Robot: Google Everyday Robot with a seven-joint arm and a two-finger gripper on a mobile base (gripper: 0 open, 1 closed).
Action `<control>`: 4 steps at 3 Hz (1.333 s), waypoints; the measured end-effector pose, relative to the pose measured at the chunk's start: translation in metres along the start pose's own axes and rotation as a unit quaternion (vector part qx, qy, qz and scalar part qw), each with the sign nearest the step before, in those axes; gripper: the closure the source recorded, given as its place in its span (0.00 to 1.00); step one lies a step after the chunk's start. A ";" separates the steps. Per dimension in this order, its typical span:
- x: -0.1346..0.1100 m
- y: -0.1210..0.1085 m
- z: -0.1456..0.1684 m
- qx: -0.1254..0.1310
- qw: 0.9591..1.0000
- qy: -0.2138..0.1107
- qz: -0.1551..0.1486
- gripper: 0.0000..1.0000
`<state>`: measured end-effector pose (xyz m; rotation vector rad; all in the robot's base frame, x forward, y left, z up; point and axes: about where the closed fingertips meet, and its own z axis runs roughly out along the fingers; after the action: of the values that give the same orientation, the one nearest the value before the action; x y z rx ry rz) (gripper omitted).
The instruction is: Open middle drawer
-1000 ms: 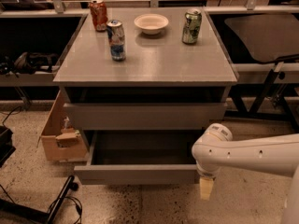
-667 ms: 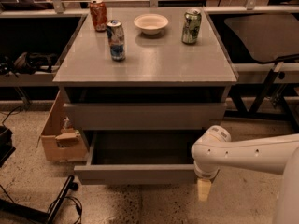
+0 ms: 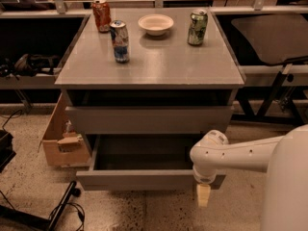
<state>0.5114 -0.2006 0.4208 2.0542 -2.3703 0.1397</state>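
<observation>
Nearest us, the gripper [image 3: 203, 196] hangs at the cabinet's [image 3: 159, 66] front right, just before the right end of the drawer [image 3: 139, 179] front. We cannot tell whether it is clenched or released. The drawer stands pulled out low on the cabinet, grey tray showing. On the cabinet top we see a blue can [image 3: 119, 41], a green can [image 3: 197, 28], a bowl [image 3: 155, 24] and a red can [image 3: 101, 15].

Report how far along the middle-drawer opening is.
Done: the middle drawer stands pulled well out, its grey tray interior exposed. In hand: the hand hangs at the front's right end, pointing floorward. Left: seemingly only backing the arm away.
</observation>
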 end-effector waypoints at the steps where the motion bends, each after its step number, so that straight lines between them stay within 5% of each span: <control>1: 0.007 0.010 0.008 -0.016 1.000 0.008 0.011 0.00; 2: 0.024 0.048 0.000 -0.033 0.999 0.009 0.040 0.18; 4: 0.032 0.067 -0.013 -0.039 0.998 0.013 0.045 0.64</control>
<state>0.4403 -0.2220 0.4316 1.9018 -2.4131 0.0716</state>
